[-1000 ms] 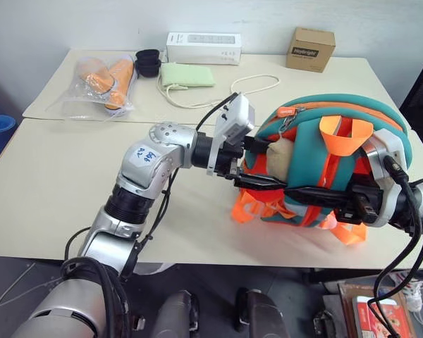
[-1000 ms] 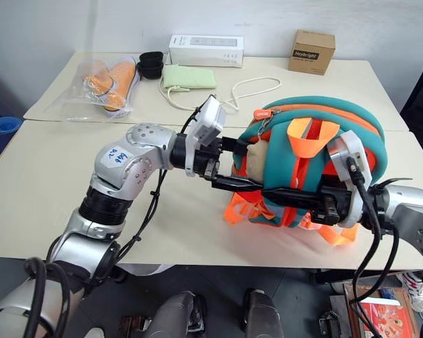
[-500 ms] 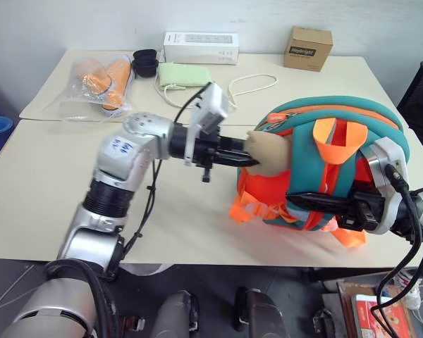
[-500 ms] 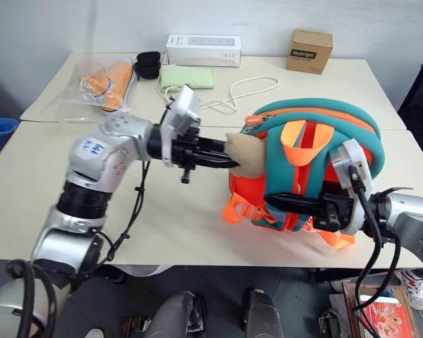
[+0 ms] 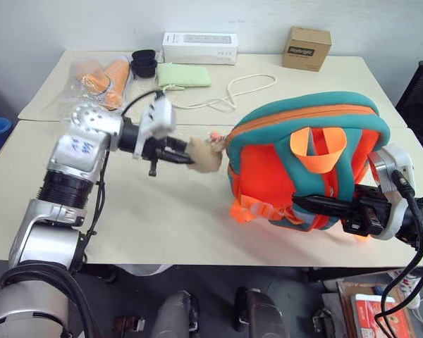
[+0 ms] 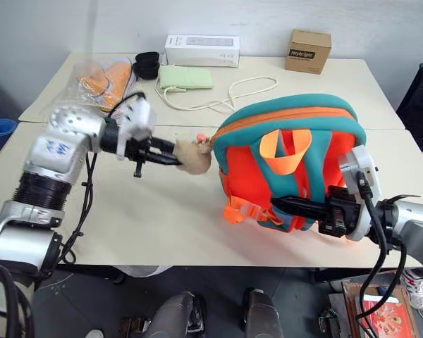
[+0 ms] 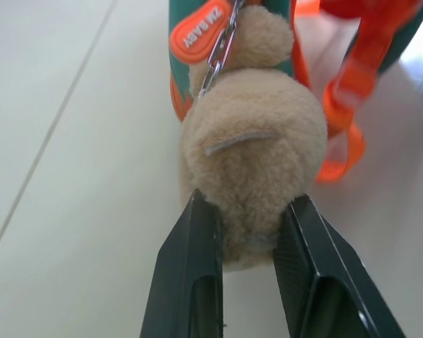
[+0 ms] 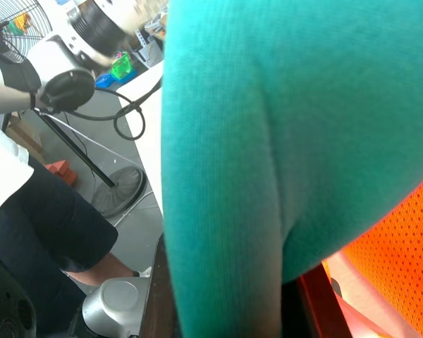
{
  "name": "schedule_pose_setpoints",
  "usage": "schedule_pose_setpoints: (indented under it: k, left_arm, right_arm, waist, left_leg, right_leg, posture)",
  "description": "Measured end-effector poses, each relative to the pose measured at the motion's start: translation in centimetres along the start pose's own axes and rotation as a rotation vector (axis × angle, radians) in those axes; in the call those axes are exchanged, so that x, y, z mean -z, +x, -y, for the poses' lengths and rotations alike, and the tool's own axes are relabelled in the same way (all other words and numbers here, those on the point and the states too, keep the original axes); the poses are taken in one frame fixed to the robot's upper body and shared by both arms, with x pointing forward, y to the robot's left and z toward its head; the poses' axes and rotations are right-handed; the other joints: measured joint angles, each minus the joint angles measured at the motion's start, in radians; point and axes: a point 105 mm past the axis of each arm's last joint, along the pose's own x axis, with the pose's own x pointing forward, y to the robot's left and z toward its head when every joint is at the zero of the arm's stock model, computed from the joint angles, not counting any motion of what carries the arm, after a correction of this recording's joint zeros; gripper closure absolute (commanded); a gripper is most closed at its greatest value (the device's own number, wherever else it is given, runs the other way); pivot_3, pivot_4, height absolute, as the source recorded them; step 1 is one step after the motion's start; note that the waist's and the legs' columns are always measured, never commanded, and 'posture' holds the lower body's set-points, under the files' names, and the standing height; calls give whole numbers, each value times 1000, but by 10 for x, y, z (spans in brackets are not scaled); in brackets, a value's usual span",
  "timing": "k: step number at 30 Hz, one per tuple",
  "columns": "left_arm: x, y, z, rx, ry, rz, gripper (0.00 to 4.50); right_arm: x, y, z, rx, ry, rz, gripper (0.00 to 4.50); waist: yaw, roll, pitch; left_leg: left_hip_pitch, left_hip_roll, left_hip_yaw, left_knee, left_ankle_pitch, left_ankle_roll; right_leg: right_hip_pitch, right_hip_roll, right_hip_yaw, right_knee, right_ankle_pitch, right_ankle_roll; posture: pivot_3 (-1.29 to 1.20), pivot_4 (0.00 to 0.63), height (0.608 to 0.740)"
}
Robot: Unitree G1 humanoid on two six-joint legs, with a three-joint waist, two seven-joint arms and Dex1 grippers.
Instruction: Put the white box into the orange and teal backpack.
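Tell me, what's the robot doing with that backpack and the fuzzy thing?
The robot's left claw is pinching the beige plush charm that hangs by a chain from the small orange and teal backpack, stretching it out to the side over the table. The right claw is shut on the backpack's teal trim, holding the bag upright. The backpack looks zipped shut, so nothing has gone in yet.

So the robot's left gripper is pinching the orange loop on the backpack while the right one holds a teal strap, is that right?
Not quite. The left gripper is shut on the beige plush charm hanging by a chain from the backpack, not on the orange loop; the left wrist view shows it. The right gripper does hold a teal strap.
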Motion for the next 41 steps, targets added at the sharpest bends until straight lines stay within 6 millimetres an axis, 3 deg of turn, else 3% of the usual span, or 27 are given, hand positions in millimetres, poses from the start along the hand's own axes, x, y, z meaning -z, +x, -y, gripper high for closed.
schedule_pose_setpoints:
  k: [4, 7, 13, 16, 17, 18, 25, 29, 31, 32, 37, 41]
  left_arm:
    - [13, 18, -2, 2, 75, -42, 3862]
    - [10, 24, -4, 1, 116, -43, 3862]
    - [7, 73, 27, 72, 72, 75, 3862]
    - [6, 76, 33, 82, 53, 76, 3862]
    - [5, 73, 33, 82, 52, 69, 3523]
    - [5, 69, 33, 83, 50, 59, 3179]
    - [17, 23, 37, 56, -95, 67, 1056]
    - [11, -18, 40, 4, -243, 133, 0]
    - [3, -40, 36, -57, -287, 168, 0]
    - [-2, -49, 36, -78, -302, 186, 0]
    - [-21, -105, 44, -200, -398, 250, 0]
    - [-30, -133, 55, -269, -423, 289, 0]
  right_arm:
    - [-6, -2, -2, -6, -9, 24, 4500]
    - [-8, -2, -3, -14, -6, 36, 4500]
    - [-9, -3, 1, 19, -26, 38, 4500]
    - [-8, -3, 8, 70, -59, 34, 4500]
    - [-7, -4, 12, 96, -74, 24, 4500]
    - [-6, -4, 16, 120, -91, 16, 4500]
    - [-1, -20, 36, 196, -88, -51, 2259]
    - [-11, -61, 40, 267, -76, -124, 902]
    - [-18, -81, 41, 311, -62, -130, 165]
    - [-21, -88, 40, 320, -57, -129, 30]
    - [-29, -136, 40, 432, -68, -163, 30]
    - [-37, -159, 43, 485, -65, -116, 30]
  waist:
    - [1, 0, 0]
    - [-1, 0, 0]
    - [3, 0, 0]
    - [3, 0, 0]
    - [2, 0, 0]
    - [1, 0, 0]
    - [-13, 0, 0]
    - [-15, 0, 0]
    - [-12, 0, 0]
    - [-11, 0, 0]
    - [-14, 0, 0]
    - [-21, 0, 0]
  left_leg:
    - [-1, 0, 0, 0, -1, 1]
    - [-1, 0, 0, 0, -1, 1]
    - [-1, -1, -1, 1, -1, 2]
    - [-2, -1, -1, 2, -1, 3]
    - [-1, -1, -1, 2, -1, 3]
    - [-1, -1, -1, 2, -1, 3]
    - [-1, 0, 0, 1, -2, 2]
    - [-1, -1, -1, 1, -1, 3]
    - [-1, -1, -2, 1, -1, 3]
    - [-1, -1, -1, 1, -2, 3]
    - [1, -1, -1, 0, -2, 2]
    - [3, 0, -1, -1, -3, 0]
  right_leg:
    - [0, -5, 0, 0, 0, 0]
    - [0, -5, -1, -1, 0, 0]
    - [0, -6, -1, 0, 0, 0]
    - [0, -6, -2, 0, 0, 1]
    - [0, -6, -3, 0, 0, 1]
    - [0, -6, -3, 0, 0, 1]
    - [0, -4, -7, 1, 0, 1]
    - [2, -4, -8, 0, 0, 1]
    - [3, -5, -7, -1, 0, 1]
    - [3, -5, -7, -1, 0, 1]
    - [3, -4, -2, -2, 0, 1]
    - [4, -4, 0, -2, 0, 1]
  posture:
    - [0, 150, 740]
    - [0, 150, 740]
    - [0, 150, 740]
    - [0, 150, 740]
    - [0, 150, 740]
    - [0, 150, 740]
    - [0, 150, 740]
    - [0, 150, 740]
    - [0, 150, 740]
    - [0, 150, 740]
    - [0, 150, 740]
    - [0, 150, 740]
